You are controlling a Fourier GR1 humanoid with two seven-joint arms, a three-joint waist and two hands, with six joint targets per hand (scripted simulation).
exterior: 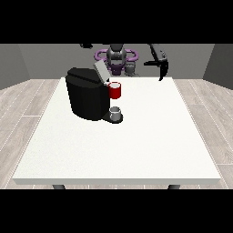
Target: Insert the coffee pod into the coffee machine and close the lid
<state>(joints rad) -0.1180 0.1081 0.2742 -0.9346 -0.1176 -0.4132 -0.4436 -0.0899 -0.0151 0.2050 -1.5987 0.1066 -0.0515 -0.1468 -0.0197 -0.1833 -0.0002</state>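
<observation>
The coffee machine (pixel 88 99) sits upper left of the counter (pixel 136 150), lid (pixel 99 69) raised. A grey thing (pixel 116 111) rests at its base. The hand at the view's right (pixel 160 61) hangs high, holding nothing; whether its fingers are spread I cannot tell. Reaching seems next.

the robot sits small at the far edge, its grey torso (pixel 117 58) upright and facing forward, with purple shoulder rings at either side. the hand at the view's right (pixel 161 63) is raised high, on a dark forearm that slants down from the top; its black fingers hang downward, long and mostly straight, with the thumb jutting out sideways towards the torso. the hand at the view's left (pixel 86 45) shows only as a small dark shape at the upper edge, too little to tell how its fingers lie
</observation>
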